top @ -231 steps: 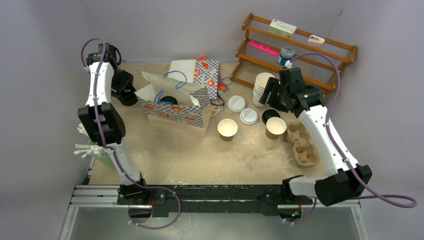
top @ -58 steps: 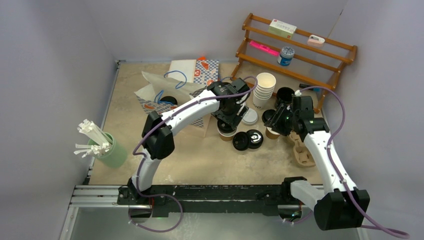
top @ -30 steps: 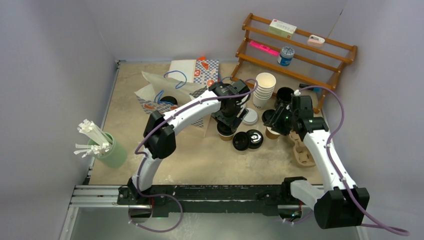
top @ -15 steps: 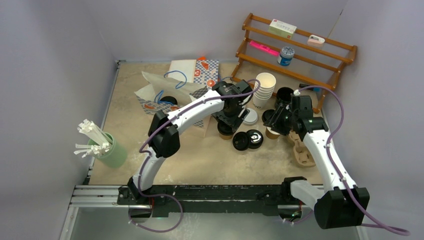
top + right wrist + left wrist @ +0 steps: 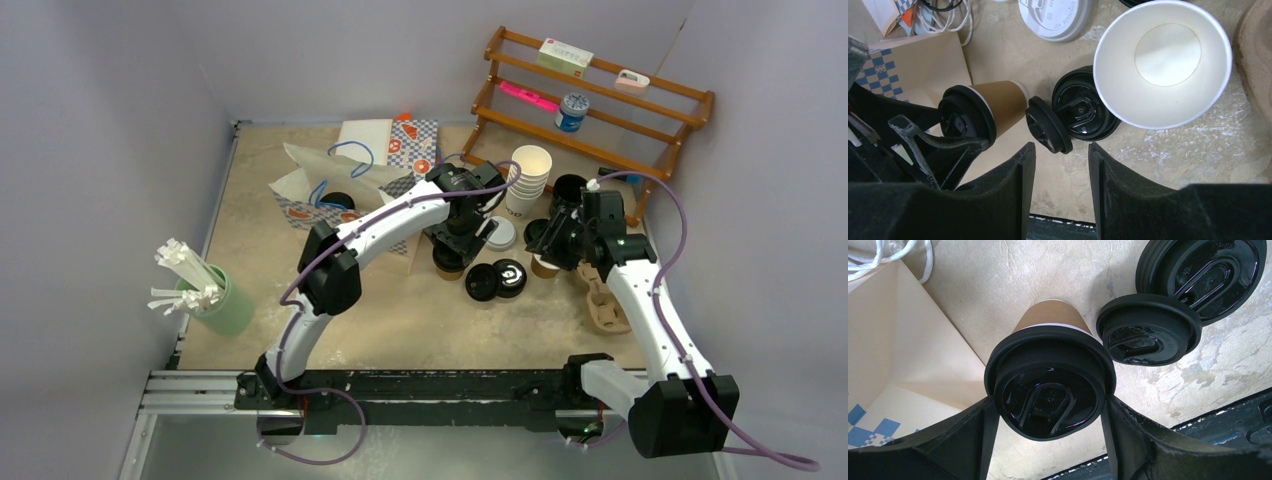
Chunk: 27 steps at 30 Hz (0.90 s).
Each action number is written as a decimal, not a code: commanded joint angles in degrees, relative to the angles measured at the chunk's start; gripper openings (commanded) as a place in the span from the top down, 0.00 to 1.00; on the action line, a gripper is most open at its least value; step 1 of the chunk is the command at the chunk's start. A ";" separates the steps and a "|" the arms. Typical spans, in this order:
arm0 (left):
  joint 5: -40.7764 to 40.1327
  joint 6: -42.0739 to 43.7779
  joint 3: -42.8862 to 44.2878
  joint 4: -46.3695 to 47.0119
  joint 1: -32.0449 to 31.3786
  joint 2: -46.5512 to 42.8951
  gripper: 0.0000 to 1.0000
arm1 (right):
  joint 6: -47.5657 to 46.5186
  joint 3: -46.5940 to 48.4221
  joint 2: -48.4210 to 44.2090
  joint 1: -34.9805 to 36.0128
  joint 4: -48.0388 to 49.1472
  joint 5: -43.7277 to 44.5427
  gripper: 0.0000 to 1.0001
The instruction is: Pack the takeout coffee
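Observation:
A brown paper coffee cup with a black sip lid (image 5: 1050,397) stands on the table beside the paper bag; it also shows in the top view (image 5: 450,262) and the right wrist view (image 5: 980,112). My left gripper (image 5: 1048,410) is shut on it, one finger against each side of the lid. A lidless cup (image 5: 1163,62) stands to its right. Two loose black lids (image 5: 1083,112) lie overlapped between the two cups. My right gripper (image 5: 1060,155) is open and empty, hovering over the table just near the loose lids.
A checkered paper bag (image 5: 345,215) lies open at the back left. A stack of white cups (image 5: 527,180), a white lid (image 5: 500,233), a pulp cup carrier (image 5: 608,300) and a wooden rack (image 5: 600,90) are at the right. A green cup of straws (image 5: 215,300) stands far left.
Since the earliest frame both arms came in to the cups, the left cup got a black lid and two black lids lie beside it. Over the last second the left arm shifted slightly.

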 commanded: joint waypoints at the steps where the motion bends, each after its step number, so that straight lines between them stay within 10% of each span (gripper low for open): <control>1: -1.59 0.32 0.00 0.10 -0.46 2.29 0.56 | -0.84 0.81 0.48 0.84 2.31 -3.62 0.54; 27: -0.66 0.90 -11.00 4.99 -0.46 3.45 0.54 | 0.35 -2.77 6.86 4.18 13.01 -16.46 0.60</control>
